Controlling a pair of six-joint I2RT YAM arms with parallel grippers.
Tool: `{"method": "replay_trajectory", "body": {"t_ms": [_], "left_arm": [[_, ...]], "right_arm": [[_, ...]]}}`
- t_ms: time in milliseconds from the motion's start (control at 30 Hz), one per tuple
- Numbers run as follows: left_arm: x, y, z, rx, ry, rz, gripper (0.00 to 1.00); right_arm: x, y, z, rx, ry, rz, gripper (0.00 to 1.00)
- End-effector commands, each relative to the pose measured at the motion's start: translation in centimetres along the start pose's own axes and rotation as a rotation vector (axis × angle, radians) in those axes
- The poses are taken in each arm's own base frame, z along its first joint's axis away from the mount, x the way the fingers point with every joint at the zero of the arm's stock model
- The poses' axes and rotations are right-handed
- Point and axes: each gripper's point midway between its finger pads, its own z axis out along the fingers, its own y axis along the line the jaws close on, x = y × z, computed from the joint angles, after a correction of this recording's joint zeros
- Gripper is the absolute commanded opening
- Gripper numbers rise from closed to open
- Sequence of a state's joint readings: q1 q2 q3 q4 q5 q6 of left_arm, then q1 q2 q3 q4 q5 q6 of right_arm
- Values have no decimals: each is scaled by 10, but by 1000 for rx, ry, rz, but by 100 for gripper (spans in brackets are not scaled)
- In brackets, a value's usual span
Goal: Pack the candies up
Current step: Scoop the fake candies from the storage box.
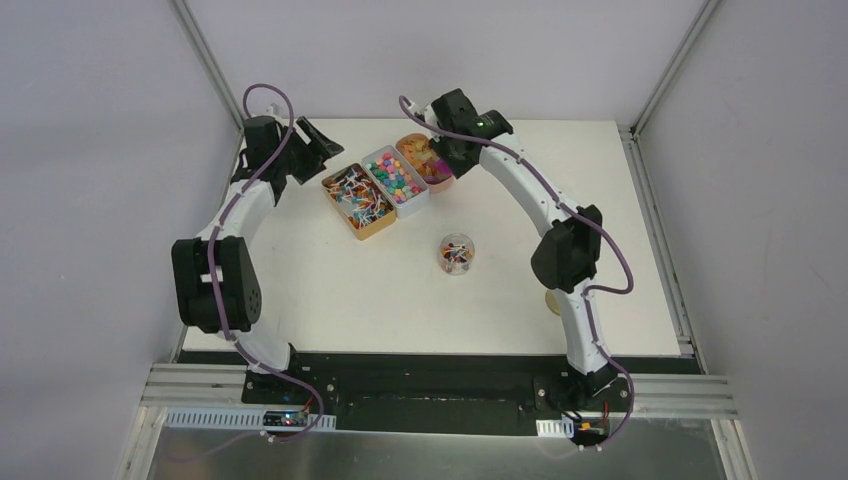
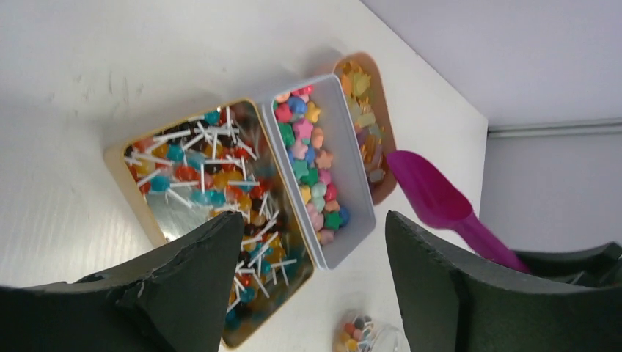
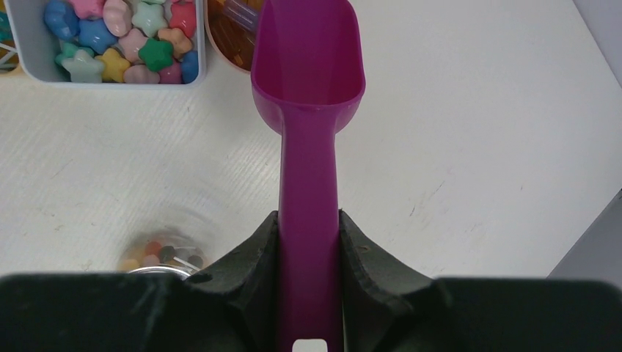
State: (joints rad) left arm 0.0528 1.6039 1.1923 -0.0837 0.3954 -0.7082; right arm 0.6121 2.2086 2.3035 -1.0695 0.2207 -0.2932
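Observation:
The candies lie in three trays at the back of the table. A gold tray [image 1: 357, 200] holds red, blue and orange sweets with white sticks [image 2: 213, 183]. A white tray [image 1: 396, 180] holds star-shaped sweets [image 2: 312, 161]. An orange tray [image 1: 425, 160] holds golden wrapped ones [image 2: 363, 110]. A small clear jar [image 1: 456, 254] holds a few candies. My right gripper [image 3: 309, 220] is shut on the handle of a magenta scoop [image 3: 308, 73]. Its empty bowl reaches the orange tray's near edge [image 3: 231, 37]. My left gripper [image 2: 314, 220] is open and empty, by the gold tray's back left corner.
The jar also shows in the left wrist view [image 2: 363, 334] and in the right wrist view [image 3: 161, 257], just left of the right fingers. A small round yellowish thing [image 1: 551, 303] lies half hidden behind the right arm. Grey walls close in the table.

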Motion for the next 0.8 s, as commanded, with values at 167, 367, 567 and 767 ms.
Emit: {"method": "replay_trajectory", "body": {"t_ms": [167, 367, 567, 767], "left_arm": [[-55, -15, 30, 76, -76, -27, 70], [-68, 2, 45, 57, -106, -17, 69], [-90, 1, 93, 125, -90, -46, 64], [-85, 4, 142, 255, -37, -113, 53]], "right_arm": [[-8, -1, 15, 41, 13, -58, 0], [-8, 11, 37, 31, 30, -83, 0], [-9, 23, 42, 12, 11, -113, 0], [-5, 28, 35, 6, 39, -162, 0]]}}
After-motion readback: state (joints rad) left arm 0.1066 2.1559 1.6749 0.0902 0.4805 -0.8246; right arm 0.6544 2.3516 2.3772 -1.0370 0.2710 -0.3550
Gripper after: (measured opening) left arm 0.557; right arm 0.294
